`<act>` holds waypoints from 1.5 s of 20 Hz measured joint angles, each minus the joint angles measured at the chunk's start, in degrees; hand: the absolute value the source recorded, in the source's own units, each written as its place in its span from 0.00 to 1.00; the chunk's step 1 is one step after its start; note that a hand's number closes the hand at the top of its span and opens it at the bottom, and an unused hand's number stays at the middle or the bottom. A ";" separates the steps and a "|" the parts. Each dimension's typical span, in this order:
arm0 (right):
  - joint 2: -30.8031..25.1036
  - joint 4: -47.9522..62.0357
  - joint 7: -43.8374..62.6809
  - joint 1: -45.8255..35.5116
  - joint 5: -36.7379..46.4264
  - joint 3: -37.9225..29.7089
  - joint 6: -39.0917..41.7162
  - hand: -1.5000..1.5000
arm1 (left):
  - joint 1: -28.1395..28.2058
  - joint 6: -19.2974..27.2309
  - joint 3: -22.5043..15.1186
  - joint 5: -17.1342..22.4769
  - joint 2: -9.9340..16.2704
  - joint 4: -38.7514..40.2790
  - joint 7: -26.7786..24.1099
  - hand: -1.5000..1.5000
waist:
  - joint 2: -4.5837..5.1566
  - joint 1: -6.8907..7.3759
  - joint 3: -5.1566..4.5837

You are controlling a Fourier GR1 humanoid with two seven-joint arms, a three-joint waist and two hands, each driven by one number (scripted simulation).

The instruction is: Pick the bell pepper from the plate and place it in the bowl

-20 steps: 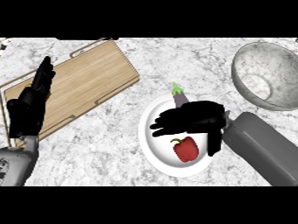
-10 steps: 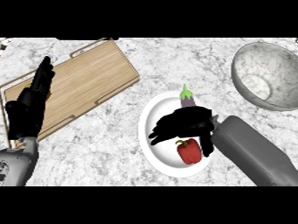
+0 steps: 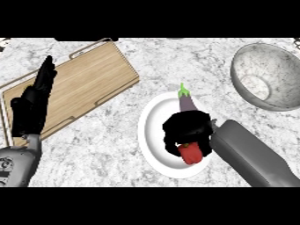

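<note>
A red bell pepper (image 3: 191,154) lies on the white plate (image 3: 153,145) in the middle of the counter. My right hand (image 3: 186,131) is on top of it with its fingers curled round the pepper's upper part, so only the lower red end shows. A purple eggplant (image 3: 187,102) with a green stem lies on the plate's far side, just beyond the hand. The grey marbled bowl (image 3: 269,75) stands at the far right. My left hand (image 3: 34,105) rests open at the left, fingers up, over the wooden board.
A wooden cutting board (image 3: 81,88) with a metal rim lies at an angle at the far left. Bare marble counter (image 3: 107,145) shows between the board, the plate and the bowl.
My right hand has come down and back over the plate and its fingers have curled onto the bell pepper, uncovering the eggplant. The left hand has not moved.
</note>
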 measured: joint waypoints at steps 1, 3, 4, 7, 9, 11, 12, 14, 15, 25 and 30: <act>0.08 -0.43 -0.03 0.31 0.06 -0.25 0.07 1.00 | 0.35 -0.25 0.17 0.07 0.11 -0.83 0.62 0.50 | 0.01 0.02 0.00; 1.21 1.03 1.73 0.06 -0.66 -1.73 0.84 1.00 | 0.88 -0.73 0.54 0.21 0.34 -1.39 0.44 0.50 | 0.05 0.13 -0.02; 2.37 2.45 5.44 -0.14 -1.57 -3.73 1.69 1.00 | 1.20 -0.67 0.50 0.19 0.22 -1.41 0.26 0.50 | 0.10 0.18 -0.04; 4.67 6.96 17.82 0.27 -4.06 -10.70 2.26 1.00 | 1.54 -0.73 0.94 0.24 0.67 -1.53 0.21 0.50 | 0.16 -0.73 -0.09; 5.59 9.58 25.58 0.78 -5.52 -15.20 1.34 1.00 | 1.65 -0.51 1.37 0.22 0.87 -1.53 0.25 0.50 | 0.20 -1.69 -0.13; 7.39 11.29 33.52 0.33 -6.72 -19.15 0.05 1.00 | 1.84 -0.57 1.57 0.23 1.10 -1.46 0.28 0.50 | 0.09 -1.77 -0.22; 8.29 12.04 37.76 -0.22 -7.06 -21.11 -1.16 1.00 | 1.85 -0.51 1.57 0.17 1.09 -1.47 0.25 0.50 | 0.04 -1.70 -0.22; 11.02 12.87 46.37 -1.58 -7.64 -24.62 -4.28 1.00 | 1.75 -0.60 1.55 0.23 1.06 -1.40 0.26 0.50 | -0.12 -1.48 -0.20; 12.52 13.20 50.82 -2.62 -7.74 -26.26 -6.37 1.00 | 1.77 -0.64 1.45 0.22 1.02 -1.40 0.26 0.50 | -0.13 -1.15 -0.14; 17.64 10.85 87.58 -17.57 -4.76 -32.46 -35.95 1.00 | 0.43 -1.46 -0.92 -0.18 -0.54 -0.63 -0.19 0.50 | 0.11 2.70 0.19; 17.90 14.04 105.33 -25.43 4.10 -29.16 -44.04 1.00 | -0.30 -1.96 -0.73 -0.01 -0.38 -0.54 0.11 0.50 | 0.17 2.62 0.23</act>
